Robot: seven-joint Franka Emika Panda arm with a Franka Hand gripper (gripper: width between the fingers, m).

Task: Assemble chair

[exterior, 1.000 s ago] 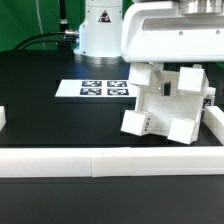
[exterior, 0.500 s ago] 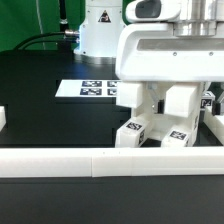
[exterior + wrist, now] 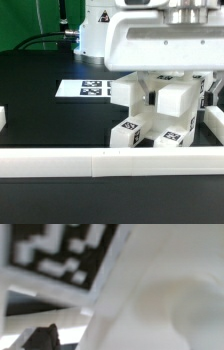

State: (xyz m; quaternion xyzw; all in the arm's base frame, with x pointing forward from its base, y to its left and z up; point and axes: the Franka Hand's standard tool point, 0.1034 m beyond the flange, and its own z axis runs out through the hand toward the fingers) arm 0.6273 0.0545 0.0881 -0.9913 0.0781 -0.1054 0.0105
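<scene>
While the end effector [image 3: 166,78] sits wide-spread over the chair [image 3: 160,112] at the counter's [image 3: 60,125] lower right, any grip indiscernible, you should verify square, centred contact before moving it.

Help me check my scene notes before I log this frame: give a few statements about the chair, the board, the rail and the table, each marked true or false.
1. The marker board lies flat on the table, to the exterior view's left of the chair. True.
2. The table is bright red. False: it is black.
3. A long white rail runs across in front of the chair. True.
4. The chair shows no tags. False: black-and-white tags sit on its lower blocks.
</scene>
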